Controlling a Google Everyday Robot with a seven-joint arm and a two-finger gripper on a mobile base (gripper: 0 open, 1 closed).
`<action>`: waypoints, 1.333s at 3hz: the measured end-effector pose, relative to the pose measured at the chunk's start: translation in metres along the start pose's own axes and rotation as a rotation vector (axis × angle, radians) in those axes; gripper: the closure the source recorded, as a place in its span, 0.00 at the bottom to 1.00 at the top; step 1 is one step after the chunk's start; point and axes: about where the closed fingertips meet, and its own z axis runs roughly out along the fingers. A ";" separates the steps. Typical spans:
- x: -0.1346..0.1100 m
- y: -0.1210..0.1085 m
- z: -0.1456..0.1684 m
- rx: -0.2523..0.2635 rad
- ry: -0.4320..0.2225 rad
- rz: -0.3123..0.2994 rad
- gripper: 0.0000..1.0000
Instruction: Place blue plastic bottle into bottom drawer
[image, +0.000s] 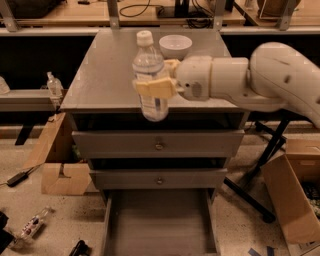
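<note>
The blue plastic bottle (149, 75) is a clear bottle with a white cap and a pale label. It is upright and lifted off the cabinet top, over the front edge. My gripper (152, 85) reaches in from the right and is shut on the bottle's middle, with a tan finger (154, 88) across its front. The bottom drawer (159, 220) is pulled open below, a plain grey tray with nothing in it, straight under the bottle.
A white bowl (175, 46) stands at the back of the grey cabinet top (105, 75). Two upper drawers with brass knobs (159, 146) are shut. Cardboard boxes lie left (62, 177) and right (292, 200). A small pump bottle (54, 86) stands at the left. Chair legs (255, 175) are at the right.
</note>
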 end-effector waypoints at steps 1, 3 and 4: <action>0.064 0.042 -0.048 -0.016 0.073 -0.023 1.00; 0.135 0.040 -0.057 -0.082 0.124 -0.072 1.00; 0.180 0.053 -0.044 -0.089 0.076 -0.015 1.00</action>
